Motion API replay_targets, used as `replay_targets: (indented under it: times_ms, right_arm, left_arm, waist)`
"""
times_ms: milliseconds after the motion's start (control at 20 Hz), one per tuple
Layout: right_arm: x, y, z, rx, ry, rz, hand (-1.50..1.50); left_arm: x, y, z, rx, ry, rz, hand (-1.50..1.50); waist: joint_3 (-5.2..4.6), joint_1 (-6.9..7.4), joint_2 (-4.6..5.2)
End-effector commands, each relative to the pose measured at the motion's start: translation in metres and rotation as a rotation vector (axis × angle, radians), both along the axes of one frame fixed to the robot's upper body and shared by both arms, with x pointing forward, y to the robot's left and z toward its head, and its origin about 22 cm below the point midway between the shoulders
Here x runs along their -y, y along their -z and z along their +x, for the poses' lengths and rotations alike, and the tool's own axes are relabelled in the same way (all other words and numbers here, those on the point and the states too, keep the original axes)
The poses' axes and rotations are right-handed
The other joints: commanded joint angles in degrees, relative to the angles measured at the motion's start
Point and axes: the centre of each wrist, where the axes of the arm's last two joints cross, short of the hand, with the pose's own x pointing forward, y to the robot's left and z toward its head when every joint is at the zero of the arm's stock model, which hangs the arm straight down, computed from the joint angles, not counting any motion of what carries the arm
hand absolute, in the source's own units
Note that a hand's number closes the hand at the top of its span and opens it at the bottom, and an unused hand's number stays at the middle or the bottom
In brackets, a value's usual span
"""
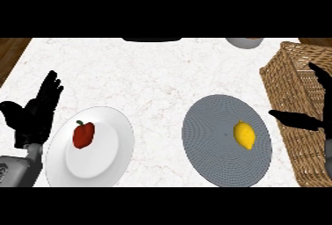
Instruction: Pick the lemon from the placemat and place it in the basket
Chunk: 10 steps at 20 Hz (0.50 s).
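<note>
A yellow lemon (244, 134) lies on the round grey placemat (214, 154), right of its middle. The wicker basket (292, 88) stands at the counter's right edge, just right of the placemat. My right hand (304, 119) shows at the right edge in front of the basket, open, its thumb pointing left toward the lemon and fingers raised; it is a little to the right of the lemon and not touching it. My left hand (35, 110) is open at the left edge, fingers up, resting.
A white plate (110, 149) with a red pepper (84, 134) sits at the lower left, close to my left hand. A dark object (151, 39) and a grey bowl (245, 42) show at the counter's far edge. Wood floor borders the counter at left.
</note>
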Motion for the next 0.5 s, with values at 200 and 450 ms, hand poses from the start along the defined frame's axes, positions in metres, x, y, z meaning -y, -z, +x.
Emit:
replay_targets:
  times_ms: [200, 450]
  right_arm:
    - [-0.013, -0.04, -0.019, -0.584, -0.089, -0.163, -1.5]
    - [-0.03, -0.115, -0.036, -0.614, -0.121, -0.121, -1.5]
  left_arm:
    - [-0.001, -0.005, 0.0, 0.004, 0.0, 0.009, 0.0]
    - [-0.013, 0.009, -0.001, -0.016, 0.005, 0.003, 0.0]
  waist:
    - [0.26, -0.13, -0.24]
    - [0.47, 0.25, 0.24]
